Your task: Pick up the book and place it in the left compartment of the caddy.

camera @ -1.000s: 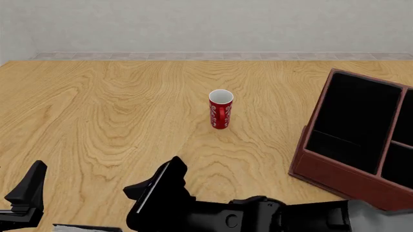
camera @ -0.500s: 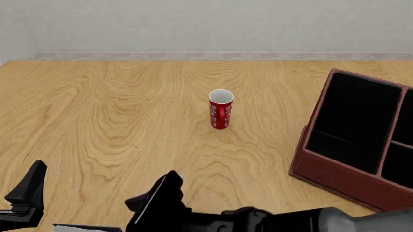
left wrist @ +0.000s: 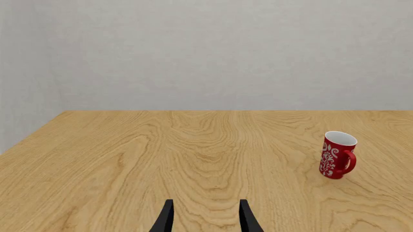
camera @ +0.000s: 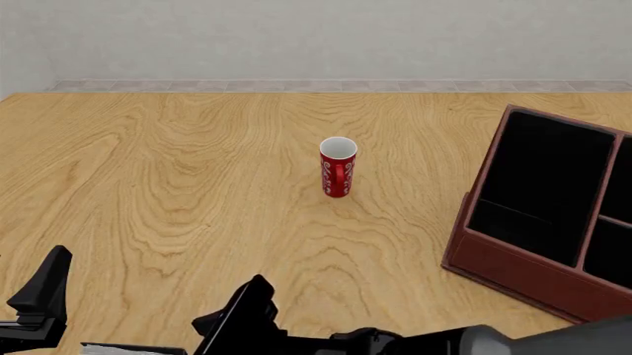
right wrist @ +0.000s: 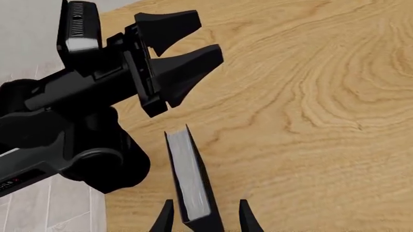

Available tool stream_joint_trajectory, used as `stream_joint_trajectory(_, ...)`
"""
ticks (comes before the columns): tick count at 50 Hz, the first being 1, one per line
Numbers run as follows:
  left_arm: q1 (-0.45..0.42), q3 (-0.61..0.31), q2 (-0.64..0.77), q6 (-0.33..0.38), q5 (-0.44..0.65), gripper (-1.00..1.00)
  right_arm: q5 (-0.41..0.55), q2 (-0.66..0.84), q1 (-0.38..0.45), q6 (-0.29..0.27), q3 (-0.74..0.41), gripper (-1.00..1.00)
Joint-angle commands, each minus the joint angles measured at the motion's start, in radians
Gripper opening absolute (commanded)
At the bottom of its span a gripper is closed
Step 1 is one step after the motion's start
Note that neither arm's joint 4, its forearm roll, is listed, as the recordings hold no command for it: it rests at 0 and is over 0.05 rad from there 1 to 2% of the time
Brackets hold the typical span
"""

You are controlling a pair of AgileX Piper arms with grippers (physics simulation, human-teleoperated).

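The book (right wrist: 188,176) stands on edge with its pale page edges up, near the table's front edge; in the front view only a thin white strip of the book (camera: 129,347) shows at the bottom. My right gripper (right wrist: 206,220) is open, with one finger on each side of the book's near end and a small gap on one side. From the front, the right gripper (camera: 232,318) sits low by the near edge. My left gripper (camera: 40,292) is open and holds nothing beyond the book's far end. The caddy (camera: 513,270) lies at the right, its left compartment (camera: 543,185) empty.
A red mug (camera: 338,167) stands upright mid-table, also visible as the mug (left wrist: 337,155) in the left wrist view. The left arm's body (right wrist: 96,159) is close beside the book's far end. Narrower caddy bays (camera: 617,222) lie past the divider.
My right arm has drawn back and down toward the table's near edge. The left arm, mug, caddy and book strip have not moved.
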Motion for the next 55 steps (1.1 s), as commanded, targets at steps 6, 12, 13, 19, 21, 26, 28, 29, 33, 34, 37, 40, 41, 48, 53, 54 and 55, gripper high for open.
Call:
stream_joint_trajectory(6,0.0,0.0,0.0,0.0,0.0,1.0,-0.007,0.044,0.005,0.01,-0.003,1.0)
stream_joint_trajectory(12,0.0,0.0,0.0,0.0,0.0,1.0,-0.012,0.057,0.005,0.013,-0.001,1.0)
stream_joint_trajectory(13,0.0,0.0,0.0,0.0,0.0,1.0,-0.014,0.061,0.004,0.011,-0.001,1.0)
stream_joint_trajectory(19,0.0,0.0,0.0,0.0,0.0,1.0,-0.02,0.072,0.003,0.017,0.001,1.0)
stream_joint_trajectory(21,0.0,0.0,0.0,0.0,0.0,1.0,-0.021,0.073,0.003,0.016,0.002,1.0)
stream_joint_trajectory(26,0.0,0.0,0.0,0.0,0.0,1.0,-0.029,0.066,0.006,0.026,0.009,1.0)
stream_joint_trajectory(28,0.0,0.0,0.0,0.0,0.0,1.0,-0.03,0.063,0.003,0.025,0.01,-1.0)
stream_joint_trajectory(29,0.0,0.0,0.0,0.0,0.0,1.0,-0.033,0.062,0.002,0.026,0.012,-1.0)
stream_joint_trajectory(33,0.0,0.0,0.0,0.0,0.0,1.0,-0.044,0.066,0.003,0.028,0.018,-1.0)
stream_joint_trajectory(34,0.0,0.0,0.0,0.0,0.0,1.0,-0.045,0.067,0.001,0.027,0.019,-1.0)
stream_joint_trajectory(37,0.0,0.0,0.0,0.0,0.0,1.0,-0.048,0.064,0.0,0.027,0.024,-1.0)
stream_joint_trajectory(40,0.0,0.0,0.0,0.0,0.0,1.0,-0.056,0.051,-0.017,0.021,0.04,-1.0)
stream_joint_trajectory(41,0.0,0.0,0.0,0.0,0.0,1.0,-0.058,0.048,-0.024,0.018,0.044,-1.0)
stream_joint_trajectory(48,0.0,0.0,0.0,0.0,0.0,1.0,-0.077,-0.029,-0.118,-0.022,0.099,-1.0)
stream_joint_trajectory(53,0.0,0.0,0.0,0.0,0.0,1.0,-0.08,-0.087,-0.165,-0.036,0.136,-1.0)
stream_joint_trajectory(54,0.0,0.0,0.0,0.0,0.0,1.0,-0.081,-0.093,-0.17,-0.038,0.141,-1.0)
stream_joint_trajectory(55,0.0,0.0,0.0,0.0,0.0,1.0,-0.079,-0.104,-0.182,-0.043,0.146,-1.0)
